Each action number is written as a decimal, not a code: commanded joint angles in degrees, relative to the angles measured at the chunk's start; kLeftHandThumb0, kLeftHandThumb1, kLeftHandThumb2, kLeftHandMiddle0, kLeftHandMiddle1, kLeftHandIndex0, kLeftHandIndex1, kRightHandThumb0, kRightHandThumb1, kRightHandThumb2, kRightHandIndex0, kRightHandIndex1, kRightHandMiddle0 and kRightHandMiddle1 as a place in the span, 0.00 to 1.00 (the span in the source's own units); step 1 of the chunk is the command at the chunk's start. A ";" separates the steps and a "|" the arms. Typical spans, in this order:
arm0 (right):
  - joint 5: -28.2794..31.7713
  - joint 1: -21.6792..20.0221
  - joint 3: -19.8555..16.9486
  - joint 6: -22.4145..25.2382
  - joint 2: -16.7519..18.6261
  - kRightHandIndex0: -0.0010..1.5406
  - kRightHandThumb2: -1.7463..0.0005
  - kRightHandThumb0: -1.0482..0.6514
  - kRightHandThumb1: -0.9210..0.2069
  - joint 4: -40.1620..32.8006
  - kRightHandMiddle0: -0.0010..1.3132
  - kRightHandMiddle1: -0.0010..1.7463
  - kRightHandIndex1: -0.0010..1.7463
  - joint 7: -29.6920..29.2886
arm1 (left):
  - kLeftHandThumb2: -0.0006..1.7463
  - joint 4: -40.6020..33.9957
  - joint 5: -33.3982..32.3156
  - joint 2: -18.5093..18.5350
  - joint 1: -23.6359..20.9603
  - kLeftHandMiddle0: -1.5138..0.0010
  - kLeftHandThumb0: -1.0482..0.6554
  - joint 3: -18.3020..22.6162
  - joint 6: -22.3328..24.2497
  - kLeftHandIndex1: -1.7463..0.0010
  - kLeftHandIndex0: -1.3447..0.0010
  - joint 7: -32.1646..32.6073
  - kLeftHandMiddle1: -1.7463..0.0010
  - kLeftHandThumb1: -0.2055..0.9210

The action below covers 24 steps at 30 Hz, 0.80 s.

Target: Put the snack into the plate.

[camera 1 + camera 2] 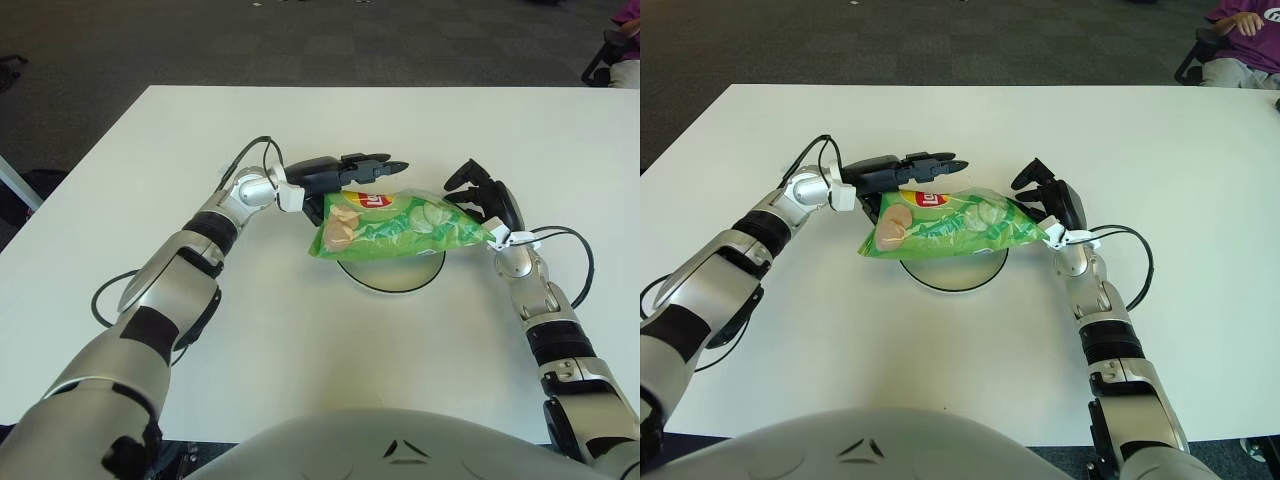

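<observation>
A green snack bag (400, 222) with a red and yellow logo and pictured chips lies lengthwise over a white plate (392, 277), covering most of it, near the middle of the white table (300, 340). The left hand (345, 172) reaches in flat from the left, fingers straight and together along the bag's far edge; whether they grip it is unclear. The right hand (482, 198), fingers curled loosely, shows at the bag's right end.

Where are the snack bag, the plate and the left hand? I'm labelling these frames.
snack bag (400, 220), left eye view, green middle panel.
plate (392, 283), left eye view, bare near rim.
left hand (345, 172), left eye view, middle of hand.
</observation>
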 commanded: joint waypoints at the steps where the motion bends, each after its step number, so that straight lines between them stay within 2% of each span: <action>1: -1.80 -0.78 0.76 1.66 -0.50 0.65 0.76 0.41 0.00 3.65 0.23 0.93 0.14 -0.59 | 0.15 0.20 -23.51 -4.04 1.64 1.00 0.02 16.14 20.30 1.00 1.00 -24.02 1.00 1.00; 4: -1.83 -0.90 0.82 1.68 -0.51 0.65 0.76 0.41 0.00 3.83 0.23 0.93 0.14 -0.61 | 0.14 0.89 -25.39 -4.97 1.56 1.00 0.02 19.27 23.70 1.00 1.00 -25.82 1.00 1.00; 9: -1.86 -1.16 1.00 1.77 -0.51 0.65 0.76 0.41 0.00 4.19 0.23 0.93 0.13 -0.70 | 0.12 2.21 -31.85 -8.71 2.06 1.00 0.03 27.03 27.02 1.00 1.00 -33.37 1.00 1.00; 16: -1.85 -1.44 1.28 1.44 -0.75 0.66 0.76 0.41 0.00 4.91 0.23 0.93 0.13 -1.02 | 0.08 4.84 -31.40 -10.10 0.74 1.00 0.06 33.05 27.84 1.00 1.00 -40.75 1.00 1.00; 20: -1.95 -1.58 1.35 1.26 -0.80 0.66 0.76 0.41 0.00 5.29 0.23 0.93 0.13 -1.10 | 0.06 5.00 -24.20 -8.23 0.23 1.00 0.07 32.19 18.45 1.00 1.00 -41.26 1.00 1.00; 22: -2.01 -1.61 1.35 1.25 -0.77 0.66 0.76 0.41 0.00 5.36 0.23 0.93 0.13 -1.09 | 0.06 5.16 -18.85 -6.69 -0.09 1.00 0.07 30.64 12.74 1.00 1.00 -39.33 1.00 1.00; 24: -2.06 -1.60 1.34 1.22 -0.76 0.66 0.76 0.41 0.00 5.39 0.23 0.93 0.13 -1.08 | 0.06 5.43 -14.69 -5.68 -0.38 1.00 0.07 29.59 9.32 1.00 1.00 -37.39 1.00 1.00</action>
